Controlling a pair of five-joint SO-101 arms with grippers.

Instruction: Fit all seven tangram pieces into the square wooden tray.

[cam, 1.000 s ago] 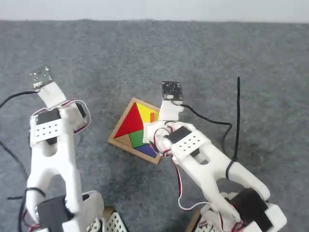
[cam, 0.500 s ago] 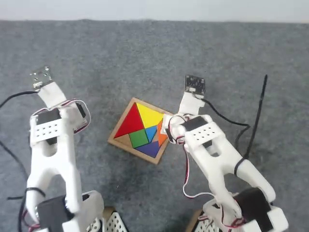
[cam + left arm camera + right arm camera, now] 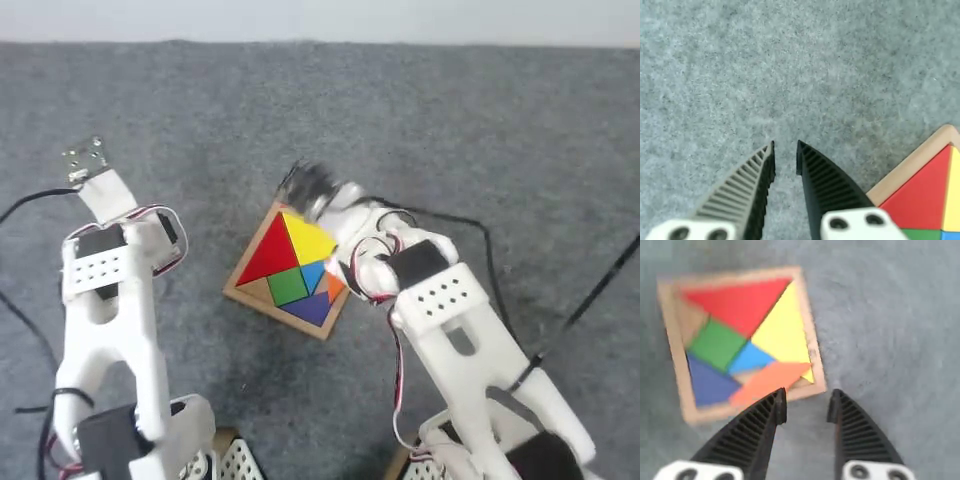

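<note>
The square wooden tray (image 3: pixel 275 314) lies turned like a diamond on the grey carpet. It holds a red triangle (image 3: pixel 268 255), yellow triangle (image 3: pixel 308 240), green square (image 3: pixel 288 286), small blue piece (image 3: pixel 313 275), purple piece (image 3: pixel 312 308) and orange piece (image 3: pixel 335 288). In the right wrist view the orange piece (image 3: pixel 771 380) lies slanted by the tray's rim (image 3: pixel 670 340), and a tan patch (image 3: pixel 692 322) shows beside the green square. My right gripper (image 3: pixel 807 402) is open and empty just outside that rim. My left gripper (image 3: pixel 785 147) hangs over bare carpet, fingers a narrow gap apart, a tray corner (image 3: pixel 910 167) beside it.
The left arm (image 3: pixel 105 270) stands well left of the tray and the right arm (image 3: pixel 440 300) crowds its right corner. Black cables (image 3: pixel 450 218) trail over the carpet behind the right arm. Open carpet lies beyond the tray.
The right arm came off the tray, leaving the orange piece in it near the right corner, then swung its wrist right and back left. The left arm stayed still.
</note>
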